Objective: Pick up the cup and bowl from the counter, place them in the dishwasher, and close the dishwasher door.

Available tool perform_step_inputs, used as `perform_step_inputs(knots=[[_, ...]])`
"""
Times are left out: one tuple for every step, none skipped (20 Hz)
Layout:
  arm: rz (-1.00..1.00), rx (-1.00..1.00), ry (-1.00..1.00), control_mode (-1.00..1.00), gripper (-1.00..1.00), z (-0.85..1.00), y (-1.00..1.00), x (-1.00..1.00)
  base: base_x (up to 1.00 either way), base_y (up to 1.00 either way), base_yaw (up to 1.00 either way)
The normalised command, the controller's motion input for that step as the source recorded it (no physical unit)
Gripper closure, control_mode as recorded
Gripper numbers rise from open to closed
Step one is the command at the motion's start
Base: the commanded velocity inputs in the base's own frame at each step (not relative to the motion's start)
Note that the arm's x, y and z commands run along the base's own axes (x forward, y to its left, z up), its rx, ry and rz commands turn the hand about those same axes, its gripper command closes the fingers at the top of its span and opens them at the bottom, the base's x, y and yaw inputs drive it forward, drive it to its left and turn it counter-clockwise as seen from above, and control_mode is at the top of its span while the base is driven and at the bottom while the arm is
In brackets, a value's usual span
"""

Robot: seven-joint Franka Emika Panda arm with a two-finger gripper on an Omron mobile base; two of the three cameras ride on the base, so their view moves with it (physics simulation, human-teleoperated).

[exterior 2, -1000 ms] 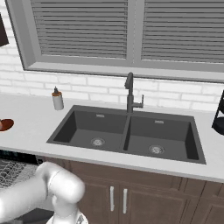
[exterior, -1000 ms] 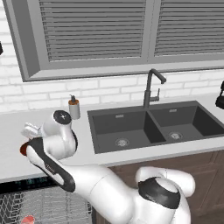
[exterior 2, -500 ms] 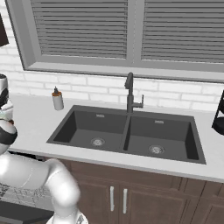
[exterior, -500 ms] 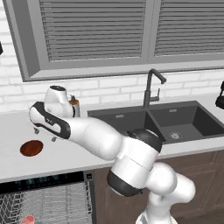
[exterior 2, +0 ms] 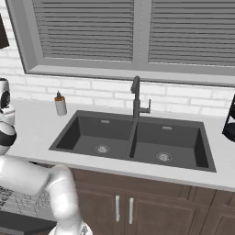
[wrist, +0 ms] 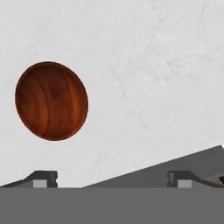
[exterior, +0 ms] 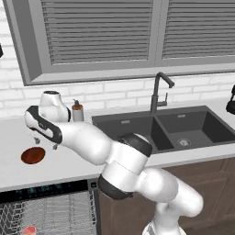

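Fingers (wrist: 111, 178) stand spread wide with nothing between them, their two dark tips showing at the bottom of the hand view, pointed down at the counter (wrist: 153, 78). In the left base view the fingers (exterior: 46, 143) hang above the counter (exterior: 69, 165), just up and to the right of the bowl (exterior: 33, 155).

Nearest the base, the dishwasher (exterior: 46, 211) is open, its grey wire rack (exterior: 59, 215) pulled into sight below the black control strip (exterior: 46, 189). One small salmon-red round shape (exterior: 28, 230) sits in the rack at the bottom edge; it looks like the cup, though too little of it shows to be sure.

One bowl (wrist: 51, 100) lies on the counter, upright, mouth facing up, empty. It is round, so it has no long axis. In the hand view it sits straight above the left fingertip, clear of both tips.

Farther back, one grey soap dispenser (exterior: 77, 111) with a brown top stands upright by the tiled wall, just left of the dark double sink (exterior: 160, 131). Both basins (exterior 2: 133, 140) are empty, each with one drain. One dark faucet (exterior 2: 136, 97) rises behind the divider.
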Motion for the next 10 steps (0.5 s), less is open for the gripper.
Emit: perform_step_inputs(knots=[[0.00, -0.06, 0.00, -1.00, -1.00, -0.54, 0.08, 0.00, 0.00, 0.00, 0.00], [0.00, -0.05, 0.00, -1.00, -1.00, -0.51, 0.06, 0.00, 0.00, 0.00, 0.00], [0.00, -0.05, 0.00, -1.00, -1.00, -0.49, 0.08, 0.00, 0.00, 0.00, 0.00], [0.00, -0.06, 0.00, -1.00, -1.00, -0.46, 0.11, 0.02, 0.00, 0.00, 0.00], [0.00, -0.06, 0.00, -1.00, -1.00, -0.44, 0.14, 0.06, 0.00, 0.00, 0.00], [0.00, -0.06, 0.00, -1.00, -1.00, -0.38, 0.19, 0.13, 0.00, 0.00, 0.00], [0.00, -0.07, 0.00, -1.00, -1.00, -0.33, 0.24, 0.18, 0.00, 0.00, 0.00], [0.00, -0.08, 0.02, -1.00, -1.00, -0.29, 0.24, 0.21, 0.00, 0.00, 0.00], [0.01, -0.07, 0.03, -1.00, -1.00, -0.24, 0.22, 0.22, 0.00, 0.00, 0.00], [0.01, -0.08, 0.05, -1.00, -1.00, -0.16, 0.21, 0.24, 0.00, 0.00, 0.00]])
